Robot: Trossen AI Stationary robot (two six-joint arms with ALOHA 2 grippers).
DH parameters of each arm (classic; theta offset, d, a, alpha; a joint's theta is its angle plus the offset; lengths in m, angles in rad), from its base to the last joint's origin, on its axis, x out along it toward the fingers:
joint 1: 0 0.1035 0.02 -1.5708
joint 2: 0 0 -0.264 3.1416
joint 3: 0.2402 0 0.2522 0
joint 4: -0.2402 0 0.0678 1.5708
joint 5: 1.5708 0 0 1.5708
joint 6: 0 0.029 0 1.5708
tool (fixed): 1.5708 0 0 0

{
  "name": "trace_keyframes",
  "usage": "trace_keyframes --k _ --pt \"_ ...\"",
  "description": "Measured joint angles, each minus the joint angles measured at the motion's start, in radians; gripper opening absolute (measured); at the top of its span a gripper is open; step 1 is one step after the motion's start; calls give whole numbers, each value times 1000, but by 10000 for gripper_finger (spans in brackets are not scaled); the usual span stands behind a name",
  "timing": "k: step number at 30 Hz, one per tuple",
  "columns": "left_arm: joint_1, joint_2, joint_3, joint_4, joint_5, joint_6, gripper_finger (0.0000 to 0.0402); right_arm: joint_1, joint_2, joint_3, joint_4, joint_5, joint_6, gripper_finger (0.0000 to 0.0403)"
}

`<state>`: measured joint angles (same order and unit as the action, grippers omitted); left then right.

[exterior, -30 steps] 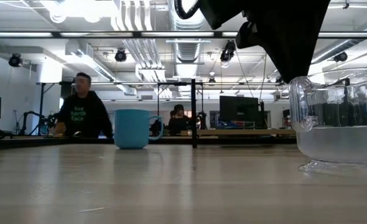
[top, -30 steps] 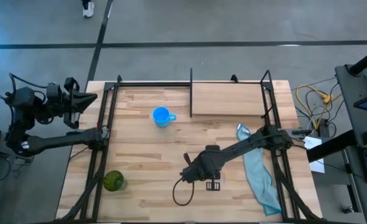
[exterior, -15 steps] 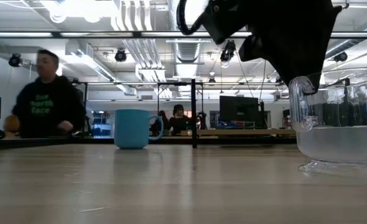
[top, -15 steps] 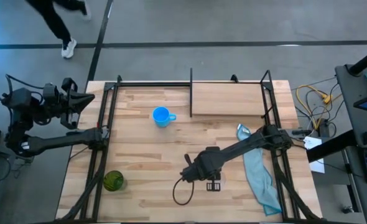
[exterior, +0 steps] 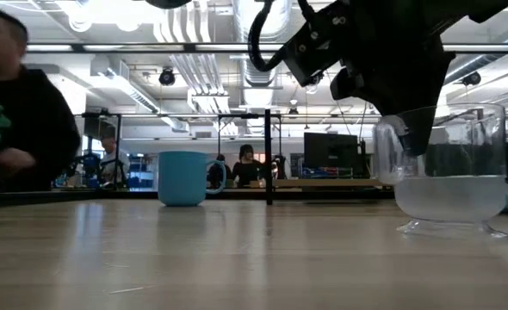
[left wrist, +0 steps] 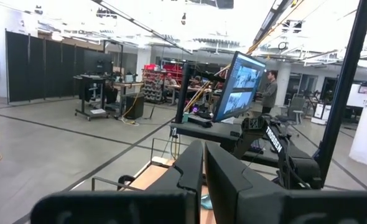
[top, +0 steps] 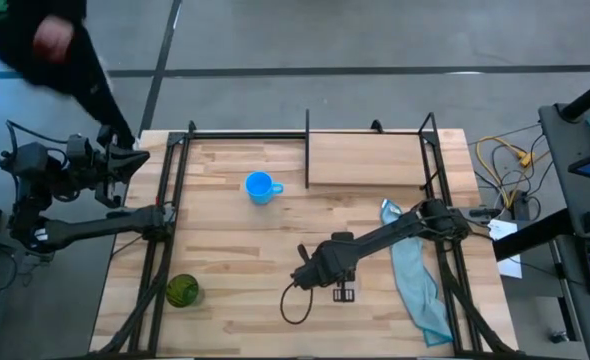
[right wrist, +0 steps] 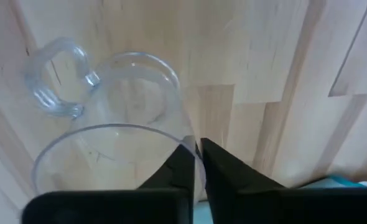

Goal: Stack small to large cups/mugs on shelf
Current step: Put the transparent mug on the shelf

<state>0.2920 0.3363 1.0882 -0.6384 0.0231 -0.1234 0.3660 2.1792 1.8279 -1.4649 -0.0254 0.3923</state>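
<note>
The clear cup [right wrist: 109, 130] with a handle [right wrist: 56, 74] stands upright near the table's middle front and also shows in the low view [exterior: 450, 172]. My right gripper [right wrist: 196, 149] is shut on its rim and also shows in the high view [top: 341, 292]. The blue mug [top: 260, 187] stands on its base on the table, left of the shelf [top: 365, 160]. The dark green cup [top: 183, 290] stands at the near left. My left gripper [left wrist: 203, 168] is shut and empty, off the table's left edge [top: 125, 160]. My right gripper pinches the clear cup's wall at the rim [right wrist: 185, 142], on the side away from the handle, with one finger inside and one outside. The fingers come from above, pointing down. The cup is upright with its foot [exterior: 448, 228] at table level; whether it touches the table, I cannot tell.
A teal cloth [top: 415, 275] lies at the right, between the cup and the table's right edge. Black frame rails [top: 170, 230] run along both sides and a post [top: 307, 150] stands at the shelf's left end. A person [top: 65, 50] passes the far left corner.
My right gripper has come down and closed on the clear cup's rim, shifting the cup a little toward the table's left and far side; the cup stays upright. A person has walked along behind the table's far left corner.
</note>
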Motion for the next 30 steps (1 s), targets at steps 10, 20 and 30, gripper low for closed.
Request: trace_keyframes --k 10,20,30 --pt "0 0 0 0 -1 0 4 -64 -26 201 -100 61 -8 8" --pt "0 0 0 1 -1 -1 4 -275 -180 273 -107 283 3 8" --pt "0 15 -9 1 -1 -1 4 -604 -365 252 -107 292 -8 8"
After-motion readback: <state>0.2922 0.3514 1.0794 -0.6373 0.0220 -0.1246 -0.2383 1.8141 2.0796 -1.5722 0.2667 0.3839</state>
